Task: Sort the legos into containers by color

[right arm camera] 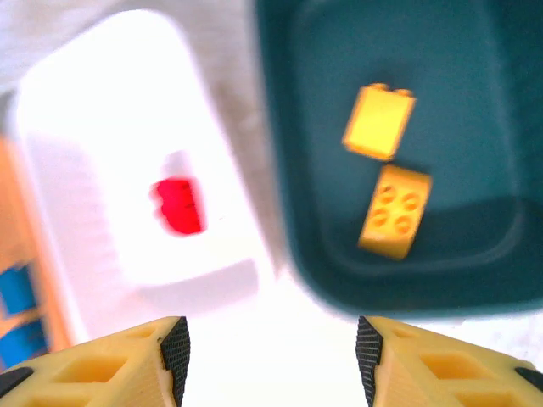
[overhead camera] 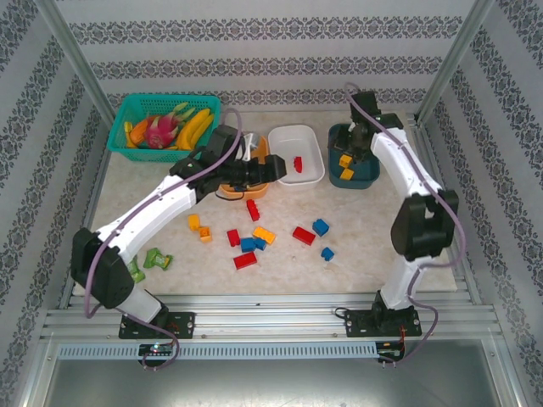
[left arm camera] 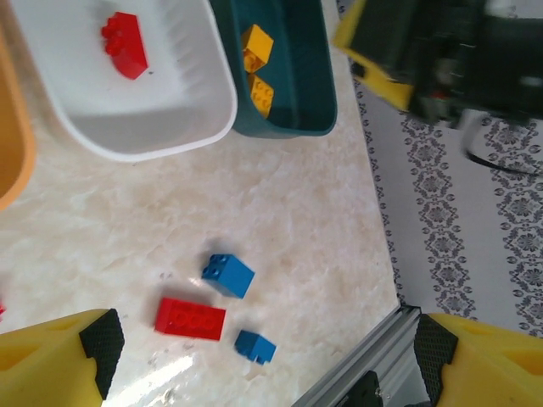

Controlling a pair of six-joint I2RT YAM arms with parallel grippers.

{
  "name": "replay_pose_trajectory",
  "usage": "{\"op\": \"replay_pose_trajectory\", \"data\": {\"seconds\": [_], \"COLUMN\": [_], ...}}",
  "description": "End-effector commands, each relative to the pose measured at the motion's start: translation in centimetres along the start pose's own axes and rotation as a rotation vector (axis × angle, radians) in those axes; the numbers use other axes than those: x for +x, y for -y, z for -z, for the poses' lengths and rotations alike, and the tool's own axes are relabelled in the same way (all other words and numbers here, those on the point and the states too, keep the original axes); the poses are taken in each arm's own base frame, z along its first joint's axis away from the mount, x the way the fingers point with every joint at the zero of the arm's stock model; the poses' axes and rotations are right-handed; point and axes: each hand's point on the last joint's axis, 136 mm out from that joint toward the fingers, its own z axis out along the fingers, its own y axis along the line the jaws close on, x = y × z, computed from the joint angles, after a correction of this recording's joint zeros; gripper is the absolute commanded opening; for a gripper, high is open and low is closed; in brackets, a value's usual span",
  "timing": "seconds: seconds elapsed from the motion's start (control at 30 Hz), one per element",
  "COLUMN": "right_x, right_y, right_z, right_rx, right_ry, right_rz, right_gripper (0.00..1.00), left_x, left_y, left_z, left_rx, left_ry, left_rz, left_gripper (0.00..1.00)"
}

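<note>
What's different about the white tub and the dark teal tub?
The white tub is bright white; the dark teal tub is dark blue-green. The white tub holds one red brick; the dark teal tub holds two yellow bricks. Both are smooth, rounded tubs of similar size, standing side by side.

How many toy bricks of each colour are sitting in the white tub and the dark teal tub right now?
Red brick, in the white tub: 1
Yellow bricks, in the dark teal tub: 2
Total: 3
</note>
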Motion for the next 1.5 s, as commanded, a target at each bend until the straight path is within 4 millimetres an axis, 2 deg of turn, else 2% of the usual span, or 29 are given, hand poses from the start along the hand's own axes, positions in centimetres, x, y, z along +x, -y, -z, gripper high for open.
{"op": "replay_pose_trajectory", "data": {"seconds": [0.0,0.13,0.23,0.43,0.57,0.67,0.73,0.9,1.07,1.2,1.47], "right_x": [5.2,13.4,17.8,22.6,26.0,26.4,26.2,25.9,26.1,26.6,27.0], "right_y": [-2.7,-5.2,-6.7,-7.0,-4.9,-3.3,-3.0,-2.0,-1.3,-0.9,-1.1], "right_z": [2.3,2.6,2.3,0.5,-1.7,-2.8,-3.4,-5.5,-6.6,-7.3,-8.0], "right_rx": [-0.017,-0.060,-0.079,-0.132,-0.068,0.002,0.026,0.121,0.156,0.169,0.158], "right_ry": [-0.028,-0.113,-0.169,-0.261,-0.375,-0.408,-0.418,-0.474,-0.504,-0.530,-0.546], "right_rz": [0.203,0.375,0.445,0.471,0.609,0.697,0.742,0.831,0.869,0.886,0.875], "right_gripper": [0.57,0.58,0.58,0.57,0.59,0.64,0.66,0.69,0.68,0.63,0.39], "left_x": [2.0,4.7,6.6,9.6,9.7,9.5,9.4,9.3,9.0,9.0,8.8], "left_y": [-1.1,-3.8,-6.2,-8.7,-8.8,-8.5,-8.4,-8.3,-8.0,-7.9,-7.9], "left_z": [2.5,5.0,7.0,8.4,8.8,8.7,8.7,8.6,8.7,8.7,8.5], "left_rx": [-0.056,-0.123,-0.188,-0.232,-0.230,-0.223,-0.221,-0.216,-0.212,-0.211,-0.208], "left_ry": [0.001,0.020,0.051,0.043,0.055,0.058,0.056,0.053,0.058,0.058,0.060], "left_rz": [0.014,0.052,0.082,0.140,0.143,0.138,0.137,0.135,0.134,0.134,0.134], "left_gripper": [0.91,0.91,0.91,0.91,0.91,0.91,0.91,0.91,0.91,0.91,0.91]}}
